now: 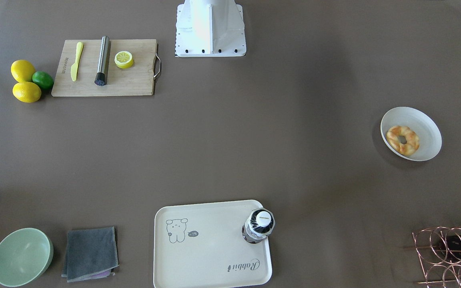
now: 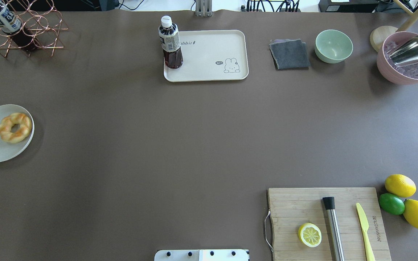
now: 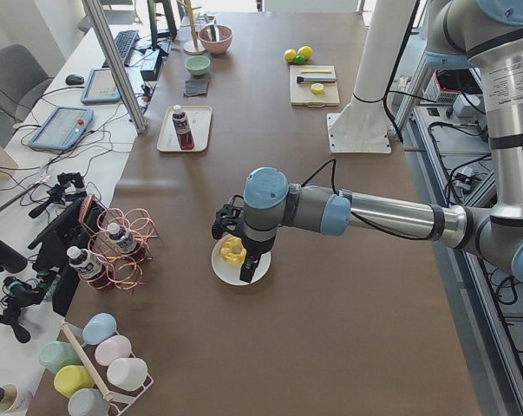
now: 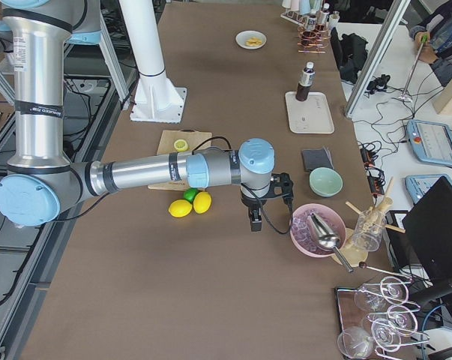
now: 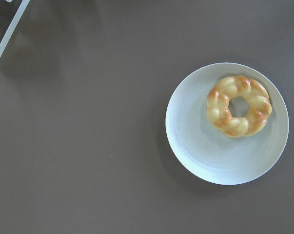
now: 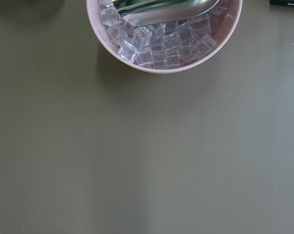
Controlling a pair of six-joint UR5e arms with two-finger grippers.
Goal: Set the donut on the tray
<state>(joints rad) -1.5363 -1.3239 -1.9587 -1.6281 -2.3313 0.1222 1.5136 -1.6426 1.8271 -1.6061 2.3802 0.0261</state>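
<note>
Brown tabletop (image 5: 88, 146), twisted golden donut (image 5: 239, 106) — orange-brown patches — on plate (image 5: 225, 165), left fingers (image 3: 251, 269), right fingers (image 4: 255, 221), gap unclear

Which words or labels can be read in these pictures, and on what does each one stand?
"Rabbit": script on the tray.
"hi": speech bubble printed on the tray.
Cutting board: engraved brand, too small to read.
Bottle on the tray: label and cap print too small.
Racked bottle: label blurred.
</note>
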